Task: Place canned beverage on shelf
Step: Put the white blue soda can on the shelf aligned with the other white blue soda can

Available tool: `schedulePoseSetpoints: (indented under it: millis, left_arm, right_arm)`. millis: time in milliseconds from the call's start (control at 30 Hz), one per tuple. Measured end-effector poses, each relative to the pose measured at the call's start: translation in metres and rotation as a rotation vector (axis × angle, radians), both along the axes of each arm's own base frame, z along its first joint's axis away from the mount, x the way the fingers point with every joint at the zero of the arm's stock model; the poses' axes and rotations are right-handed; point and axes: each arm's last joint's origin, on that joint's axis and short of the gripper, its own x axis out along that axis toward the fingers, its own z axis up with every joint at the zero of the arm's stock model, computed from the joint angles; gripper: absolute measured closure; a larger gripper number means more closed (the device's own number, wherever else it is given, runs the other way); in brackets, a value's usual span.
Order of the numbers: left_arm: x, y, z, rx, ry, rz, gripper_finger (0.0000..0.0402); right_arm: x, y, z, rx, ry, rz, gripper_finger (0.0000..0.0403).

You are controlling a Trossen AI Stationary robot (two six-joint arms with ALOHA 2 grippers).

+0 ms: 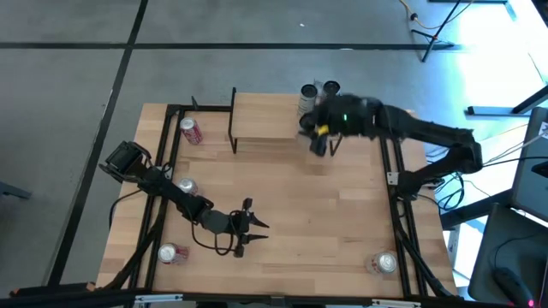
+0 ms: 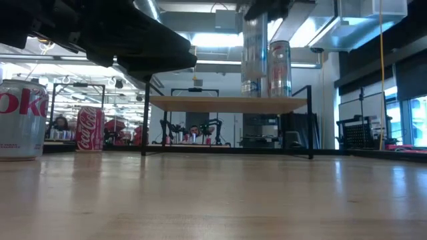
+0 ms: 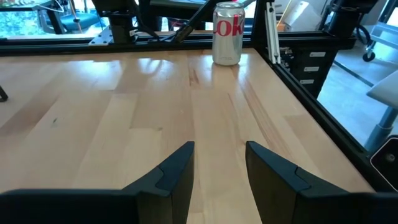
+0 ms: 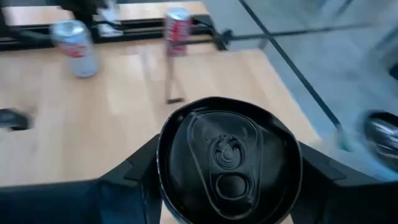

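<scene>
My right gripper [image 1: 318,135] hovers by the right end of the shelf [image 1: 265,120], shut on a black-topped can [image 4: 227,155]. The shelf is a light plank on thin black legs [image 2: 227,102]. Two cans [image 1: 308,94] [image 1: 331,87] stand on its bottoms at its far right end, also seen in the low view [image 2: 280,67]. My left gripper [image 1: 250,228] waits low over the table's near left part, open with nothing between its fingers [image 3: 177,177]. My right gripper pinches the can's upper side wall [image 4: 163,168] between its two fingers [image 4: 127,180], one on each side, just under the black top. The fingers slant down from the table's right side. The can is upright and lifted clear of the table.
Loose cans stand on the table: a red one [image 1: 190,131] at the far left, a silver one [image 1: 186,186] at the left edge, one [image 1: 171,253] at the near left and one [image 1: 384,263] at the near right. The black frame rails [image 1: 390,162] border the table.
</scene>
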Motion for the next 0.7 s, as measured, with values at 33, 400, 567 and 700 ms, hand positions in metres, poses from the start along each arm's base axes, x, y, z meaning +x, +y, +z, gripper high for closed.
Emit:
schedulePoseSetpoints:
  millis: [33, 400, 567, 700]
  left_arm:
    - [0.000, 0.000, 0.000, 0.000, 0.000, 0.000, 0.0264]
    - [0.003, 0.006, 0.000, 0.000, 0.000, 0.022, 0.0264]
    - [0.003, 0.006, 0.000, 0.000, 0.000, 0.020, 0.0264]
    - [0.003, 0.006, 0.000, 0.002, 0.005, 0.020, 0.0264]
  right_arm:
    - [-0.001, -0.009, -0.001, 0.009, 0.001, -0.014, 0.0181]
    - [-0.005, -0.060, -0.010, 0.071, 0.006, -0.044, 0.0181]
    - [0.003, -0.063, -0.019, 0.076, 0.033, -0.040, 0.0181]
    - [0.010, -0.066, -0.026, 0.076, 0.059, -0.047, 0.0181]
